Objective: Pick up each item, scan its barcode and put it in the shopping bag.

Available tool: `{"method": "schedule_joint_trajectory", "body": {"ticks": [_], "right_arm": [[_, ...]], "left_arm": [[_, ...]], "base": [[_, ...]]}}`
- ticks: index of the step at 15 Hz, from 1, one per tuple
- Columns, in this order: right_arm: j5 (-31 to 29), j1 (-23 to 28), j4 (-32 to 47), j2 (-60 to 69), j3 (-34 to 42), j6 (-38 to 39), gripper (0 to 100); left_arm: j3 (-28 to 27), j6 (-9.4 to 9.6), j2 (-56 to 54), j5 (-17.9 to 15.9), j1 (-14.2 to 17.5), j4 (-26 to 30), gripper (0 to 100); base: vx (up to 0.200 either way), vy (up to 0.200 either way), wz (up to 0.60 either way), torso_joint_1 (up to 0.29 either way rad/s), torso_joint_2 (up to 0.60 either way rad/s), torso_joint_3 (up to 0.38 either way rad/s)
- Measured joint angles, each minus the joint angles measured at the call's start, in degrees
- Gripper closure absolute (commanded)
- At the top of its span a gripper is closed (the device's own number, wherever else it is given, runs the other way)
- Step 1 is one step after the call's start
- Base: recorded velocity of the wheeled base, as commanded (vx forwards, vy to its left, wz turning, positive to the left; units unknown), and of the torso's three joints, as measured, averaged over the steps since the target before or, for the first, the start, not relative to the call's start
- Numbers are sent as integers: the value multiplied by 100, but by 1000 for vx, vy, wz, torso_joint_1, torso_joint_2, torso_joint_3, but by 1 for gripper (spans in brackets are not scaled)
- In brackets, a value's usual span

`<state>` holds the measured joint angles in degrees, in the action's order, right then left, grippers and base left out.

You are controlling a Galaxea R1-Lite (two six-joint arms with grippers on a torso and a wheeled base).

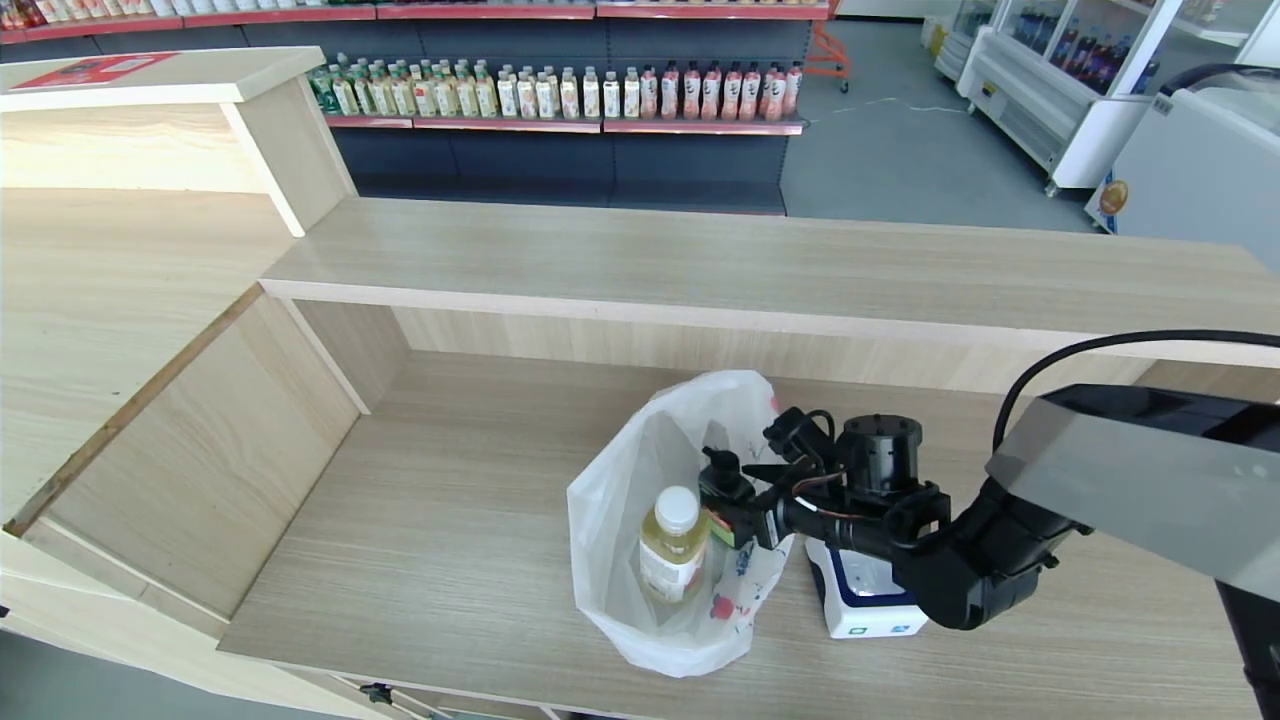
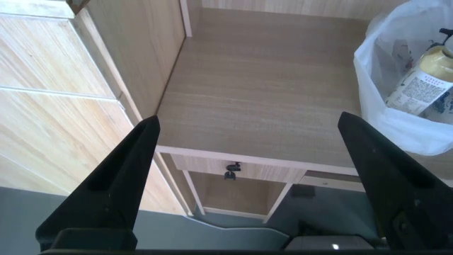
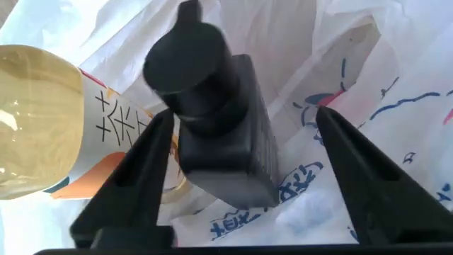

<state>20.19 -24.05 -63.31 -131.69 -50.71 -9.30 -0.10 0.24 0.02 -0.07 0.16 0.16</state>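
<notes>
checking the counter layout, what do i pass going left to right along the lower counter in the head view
yellow drink bottle → black pump bottle → barcode scanner

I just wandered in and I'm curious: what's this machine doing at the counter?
The right gripper is over a white shopping bag on the counter, fingers apart around a black pump bottle. A tea bottle already stands in the bag. The scanner sits beside it. The left gripper hangs open, holding nothing.
</notes>
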Motion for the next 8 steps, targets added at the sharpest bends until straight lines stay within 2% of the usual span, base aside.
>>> {"method": "schedule_joint_trajectory", "body": {"ticks": [4, 8], "right_arm": [[9, -4, 17, 317, 5, 591, 0], [-2, 252, 167, 1406, 317, 1219, 0]], "left_arm": [[0, 2, 0, -2, 0, 2, 0], [0, 0, 0, -2, 0, 2, 0]], "base": [[0, 0, 0, 0, 0, 0], [0, 0, 0, 0, 0, 0]]}}
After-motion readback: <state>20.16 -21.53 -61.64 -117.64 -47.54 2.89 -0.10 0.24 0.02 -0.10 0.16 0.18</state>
